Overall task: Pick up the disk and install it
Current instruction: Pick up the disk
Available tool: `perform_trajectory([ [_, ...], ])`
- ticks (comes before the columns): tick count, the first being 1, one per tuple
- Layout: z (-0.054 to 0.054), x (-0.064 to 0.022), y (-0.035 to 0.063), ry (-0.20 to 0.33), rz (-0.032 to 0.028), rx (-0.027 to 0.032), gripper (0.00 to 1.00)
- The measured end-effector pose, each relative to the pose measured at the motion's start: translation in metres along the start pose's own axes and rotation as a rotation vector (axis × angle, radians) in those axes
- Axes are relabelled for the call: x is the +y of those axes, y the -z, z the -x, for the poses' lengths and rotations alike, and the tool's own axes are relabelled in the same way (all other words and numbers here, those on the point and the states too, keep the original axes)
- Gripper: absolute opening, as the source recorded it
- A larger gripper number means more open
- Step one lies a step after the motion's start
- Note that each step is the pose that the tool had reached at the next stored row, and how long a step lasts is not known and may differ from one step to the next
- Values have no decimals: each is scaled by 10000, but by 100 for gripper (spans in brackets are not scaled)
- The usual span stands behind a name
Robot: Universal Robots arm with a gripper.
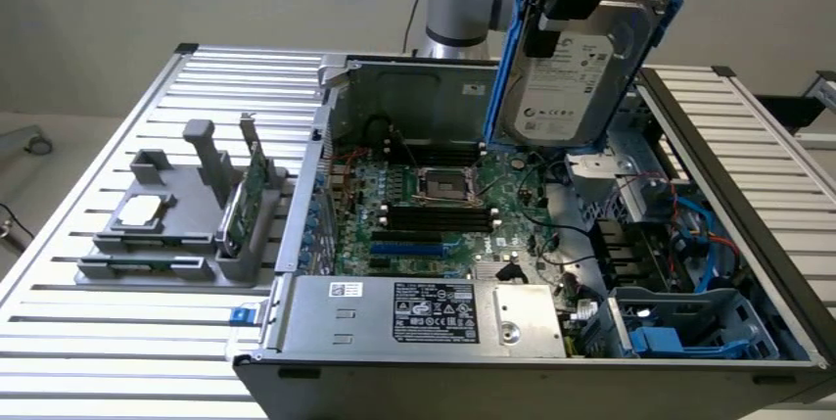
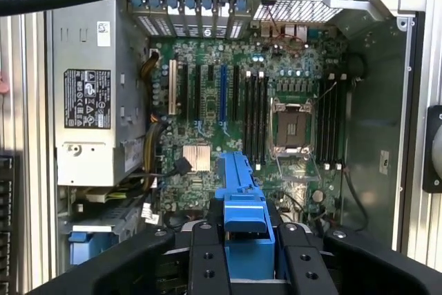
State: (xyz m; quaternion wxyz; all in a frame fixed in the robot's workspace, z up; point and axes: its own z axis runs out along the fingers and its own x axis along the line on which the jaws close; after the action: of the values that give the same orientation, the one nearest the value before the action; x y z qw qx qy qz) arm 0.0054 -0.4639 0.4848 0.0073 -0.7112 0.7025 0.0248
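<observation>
Disk (image 1: 575,77), apparently gripped, above motherboard (image 1: 503,185).

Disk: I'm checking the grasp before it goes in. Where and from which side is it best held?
Probably by its upper end, from above, pinching the two flat faces. The disk hangs upright over the open computer case, and the gripper is shut on it that way. The thin body fits between the fingers, and the lower end is free.
</observation>
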Motion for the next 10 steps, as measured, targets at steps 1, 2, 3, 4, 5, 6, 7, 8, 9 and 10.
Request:
perform_trajectory([
  [1, -25, -29, 2, 0, -4, 0, 33],
  [2, -50, -57, 4, -1, -7, 1, 33],
  [3, -77, -89, 6, 1, -11, 0, 33],
  [4, -100, -117, 7, 1, -16, 0, 33],
  [5, -123, -146, 9, 1, -19, 1, 33],
  [6, -146, -175, 11, 1, -22, 0, 33],
  [7, -168, -203, 13, 0, -25, 1, 33],
  [8, -191, -232, 14, 1, -28, 0, 33],
  [9, -213, -262, 16, 2, -30, 1, 33],
  [10, -234, -291, 18, 1, -32, 1, 33],
])
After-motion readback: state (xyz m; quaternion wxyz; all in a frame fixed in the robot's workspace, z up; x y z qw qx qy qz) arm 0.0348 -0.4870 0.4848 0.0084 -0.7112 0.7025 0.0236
